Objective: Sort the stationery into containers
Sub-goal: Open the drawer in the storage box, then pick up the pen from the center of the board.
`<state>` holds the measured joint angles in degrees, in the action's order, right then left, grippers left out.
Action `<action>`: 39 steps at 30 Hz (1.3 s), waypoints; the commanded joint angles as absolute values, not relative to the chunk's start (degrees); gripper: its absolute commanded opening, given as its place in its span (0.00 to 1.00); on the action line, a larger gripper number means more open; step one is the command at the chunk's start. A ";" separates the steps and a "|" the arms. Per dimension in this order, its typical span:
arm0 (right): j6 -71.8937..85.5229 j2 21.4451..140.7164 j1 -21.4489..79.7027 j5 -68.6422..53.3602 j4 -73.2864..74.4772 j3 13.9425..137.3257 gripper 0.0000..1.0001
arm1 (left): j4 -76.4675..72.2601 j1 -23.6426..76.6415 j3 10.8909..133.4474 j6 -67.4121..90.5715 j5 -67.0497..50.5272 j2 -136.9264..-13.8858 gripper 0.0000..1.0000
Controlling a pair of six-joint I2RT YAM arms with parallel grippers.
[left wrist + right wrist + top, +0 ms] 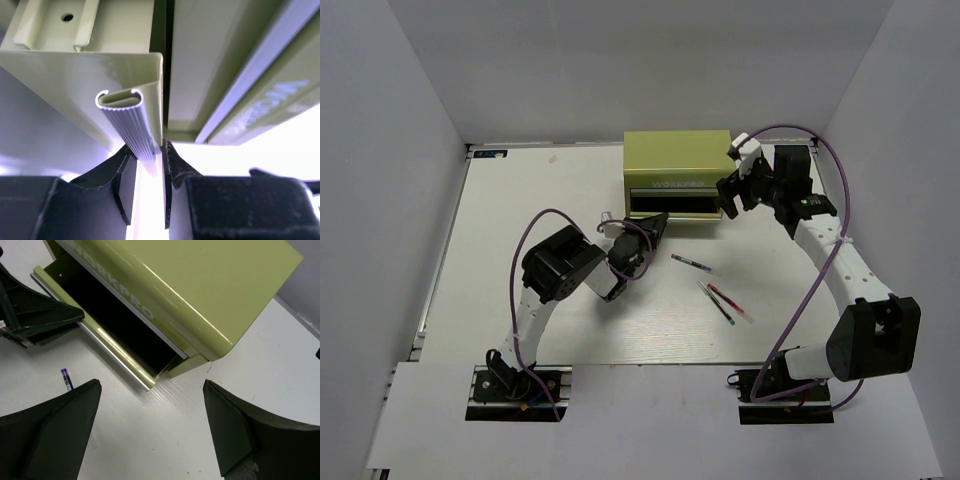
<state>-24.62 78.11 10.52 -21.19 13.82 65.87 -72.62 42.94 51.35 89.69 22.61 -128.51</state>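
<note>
Pinches the handle rail (131, 125) at the left end of the open drawer (120, 360) of the tool chest (677, 160) with the left gripper (147, 155). Holds the right gripper (152, 385) spread wide off the chest's front-right corner. Leaves three thin pens (690, 262) loose on open table (540, 190) in front of the chest, clear of the drawer's lip.

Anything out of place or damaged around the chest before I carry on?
Nothing stands out. The tool chest sits upright, its lower drawer pulled open with the left end effector on the drawer handle; three pens lie loose on the table.
</note>
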 commanded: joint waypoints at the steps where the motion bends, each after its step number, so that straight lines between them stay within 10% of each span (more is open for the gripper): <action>1: -26.80 78.49 10.46 -22.67 15.82 68.73 0.90 | -70.31 41.84 45.63 87.63 24.70 -123.58 0.17; 6: -27.60 77.52 10.28 -25.83 16.87 66.54 0.90 | -64.17 42.36 42.28 87.63 24.08 -119.19 0.25; 10: -31.01 78.04 10.28 -31.53 23.26 66.88 0.90 | -62.15 42.36 41.66 87.63 23.55 -117.34 0.57; 15: -37.34 74.89 10.55 -34.27 25.58 62.24 0.87 | -60.21 42.36 41.66 87.63 21.80 -115.58 0.72; 24: -50.01 68.21 11.69 -35.60 32.61 48.70 0.33 | -55.73 42.36 38.41 83.86 14.78 -108.03 0.82; 31: -48.44 67.50 14.50 -29.90 25.76 41.75 0.59 | -31.06 42.36 34.99 75.51 4.33 -93.27 0.84; 39: -44.74 76.27 17.84 -21.01 17.67 43.15 0.63 | 5.85 41.84 35.60 70.05 2.02 -77.54 0.87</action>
<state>-46.61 73.47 16.69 -24.95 22.85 41.43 -12.38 42.33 35.68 73.03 4.03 -83.18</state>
